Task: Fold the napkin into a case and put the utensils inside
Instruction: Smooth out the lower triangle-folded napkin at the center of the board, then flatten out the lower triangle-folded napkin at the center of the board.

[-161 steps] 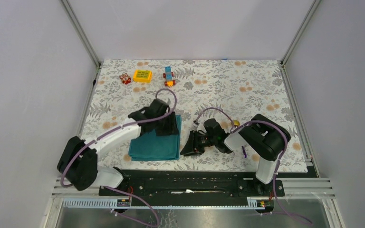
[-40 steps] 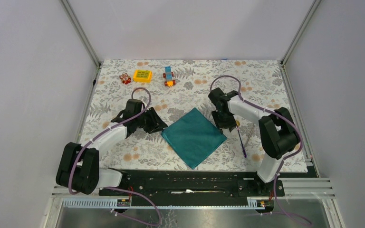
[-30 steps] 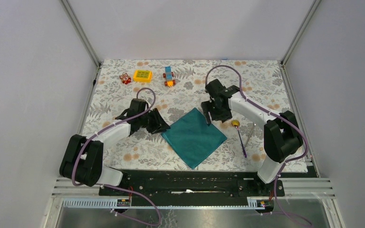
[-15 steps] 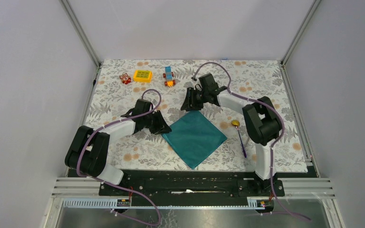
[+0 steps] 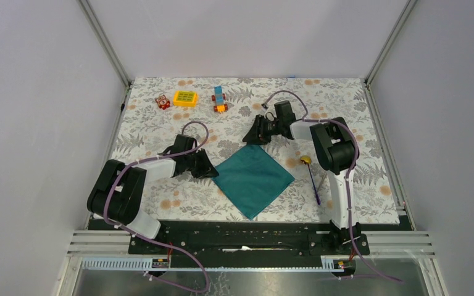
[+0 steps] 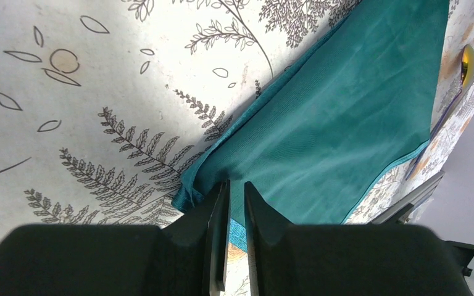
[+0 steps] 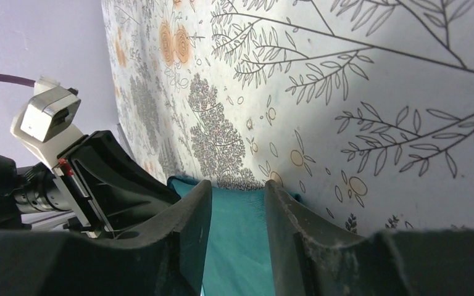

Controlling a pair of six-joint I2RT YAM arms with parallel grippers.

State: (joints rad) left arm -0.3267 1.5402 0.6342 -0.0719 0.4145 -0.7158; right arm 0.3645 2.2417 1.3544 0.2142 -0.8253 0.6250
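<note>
The dark teal napkin (image 5: pixel 253 179) lies flat as a diamond mid-table. My left gripper (image 5: pixel 212 172) is at its left corner. In the left wrist view its jaws (image 6: pixel 235 188) stand nearly together on the bunched corner of the napkin (image 6: pixel 345 111). My right gripper (image 5: pixel 251 139) sits at the far corner. In the right wrist view its jaws (image 7: pixel 237 188) stand apart, astride the cloth (image 7: pixel 237 240), which lies flat between them. The purple-handled spoon (image 5: pixel 311 179) with its gold head (image 6: pixel 467 61) lies right of the napkin. The silvery utensil is mostly hidden by the right arm.
Toy blocks stand at the back left: a red one (image 5: pixel 163 102), a yellow one (image 5: pixel 185 98) and a blue-orange one (image 5: pixel 220 98). The right arm's upper link (image 5: pixel 333 148) reaches over the table beside the spoon. The floral table cover (image 5: pixel 160 129) is edged by metal frame posts.
The right arm swung from beside the utensils to the napkin's far corner, jaws widening slightly. The left gripper slid up to the left corner and closed down. The napkin moved right and turned into a diamond.
</note>
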